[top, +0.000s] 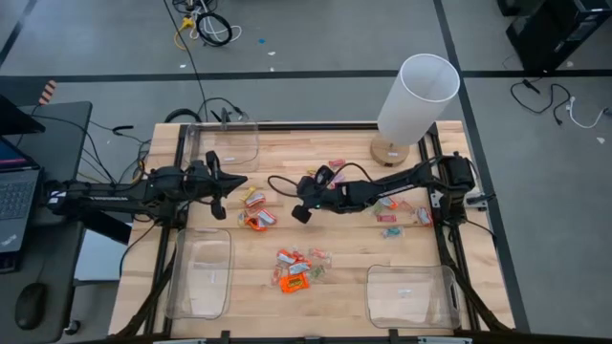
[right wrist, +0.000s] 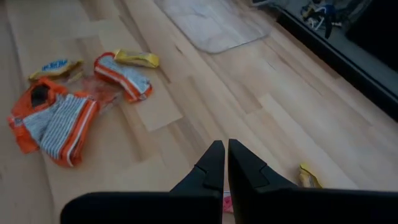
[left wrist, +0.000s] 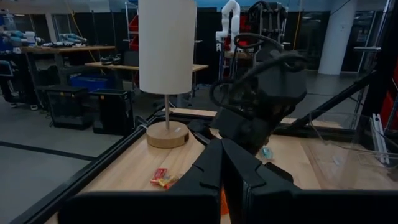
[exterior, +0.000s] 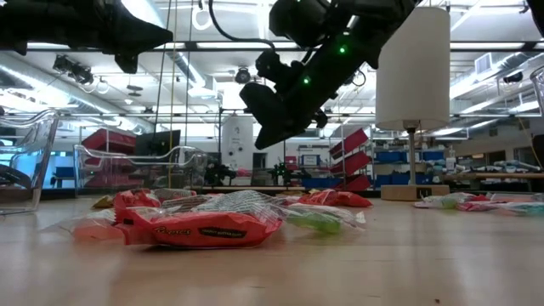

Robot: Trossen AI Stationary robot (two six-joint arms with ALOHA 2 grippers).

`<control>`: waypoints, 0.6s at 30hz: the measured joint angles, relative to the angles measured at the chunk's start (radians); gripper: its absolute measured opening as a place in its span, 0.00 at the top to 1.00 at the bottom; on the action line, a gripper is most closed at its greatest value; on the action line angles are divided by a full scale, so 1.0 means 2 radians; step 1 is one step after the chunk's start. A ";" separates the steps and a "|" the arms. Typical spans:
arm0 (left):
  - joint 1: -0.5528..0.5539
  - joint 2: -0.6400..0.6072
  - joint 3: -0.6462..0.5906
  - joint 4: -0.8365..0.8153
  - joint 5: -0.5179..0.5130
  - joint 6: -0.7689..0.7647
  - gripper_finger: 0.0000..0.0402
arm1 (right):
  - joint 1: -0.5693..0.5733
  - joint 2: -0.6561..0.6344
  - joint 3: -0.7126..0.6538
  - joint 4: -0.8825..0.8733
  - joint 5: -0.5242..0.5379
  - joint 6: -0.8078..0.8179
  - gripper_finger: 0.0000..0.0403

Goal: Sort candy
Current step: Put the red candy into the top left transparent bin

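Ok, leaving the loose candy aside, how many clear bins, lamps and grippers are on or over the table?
Clear bins: 3
Lamp: 1
Grippers: 2, the left gripper and the right gripper, both shut
Total: 6
The candy lies in overlapping clusters, so I cannot count it piece by piece.

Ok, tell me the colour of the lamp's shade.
The lamp shade is plain white, on a light wooden base; the left wrist view shows it best.
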 joint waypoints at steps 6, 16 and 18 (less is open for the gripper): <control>0.000 0.000 0.000 -0.002 0.000 0.000 0.98 | 0.000 0.000 0.000 -0.003 -0.001 0.016 0.98; 0.000 0.000 0.000 -0.007 0.000 0.000 0.98 | -0.001 0.000 0.000 -0.011 -0.002 0.005 0.98; 0.000 0.000 0.000 -0.007 0.000 0.000 0.98 | -0.001 0.000 0.000 -0.015 -0.002 -0.009 0.98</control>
